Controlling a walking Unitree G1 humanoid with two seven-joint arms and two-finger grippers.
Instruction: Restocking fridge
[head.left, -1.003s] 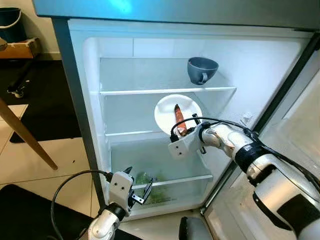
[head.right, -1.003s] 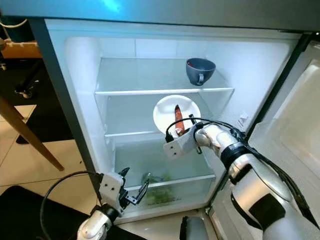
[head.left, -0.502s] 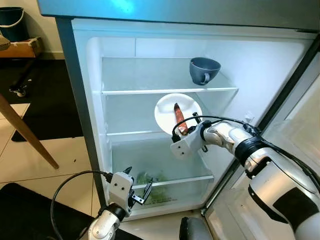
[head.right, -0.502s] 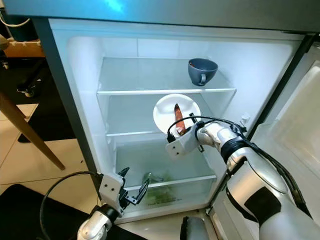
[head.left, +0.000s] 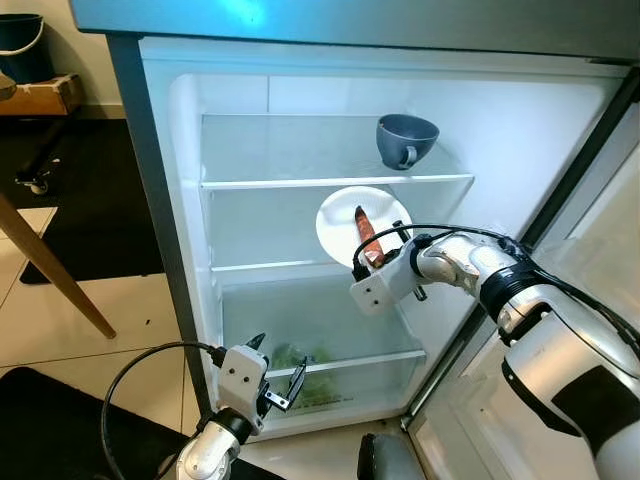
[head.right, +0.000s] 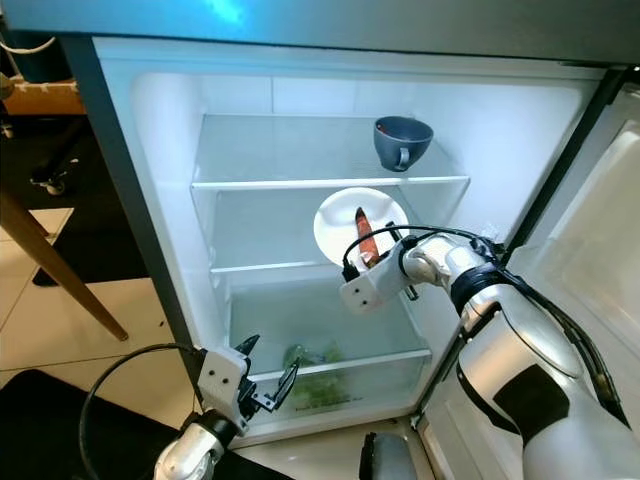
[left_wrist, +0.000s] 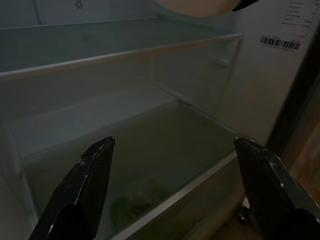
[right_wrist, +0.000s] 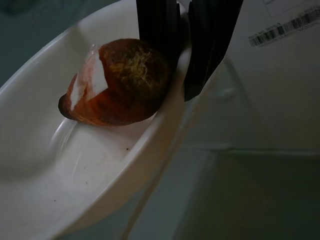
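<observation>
A white plate (head.left: 340, 222) carrying a reddish-brown carrot (head.left: 367, 236) hangs tilted inside the open fridge, just above the middle shelf (head.left: 270, 268). My right gripper (head.left: 388, 252) is shut on the plate's near rim; in the right wrist view its black fingers (right_wrist: 156, 20) pinch the rim (right_wrist: 150, 140) beside the carrot (right_wrist: 117, 82). My left gripper (head.left: 275, 372) hangs low in front of the bottom compartment, open, with both fingers (left_wrist: 87, 182) spread and nothing between them. Green leafy vegetables (head.left: 300, 362) lie in the bottom compartment.
A blue-grey cup (head.left: 406, 140) stands on the top shelf at the right. The fridge door (head.left: 590, 250) is swung open on the right. A wooden table leg (head.left: 50, 270) and tiled floor lie to the left.
My right gripper has carried the plate with the carrot slightly right and up. The left gripper stays in place, open.
</observation>
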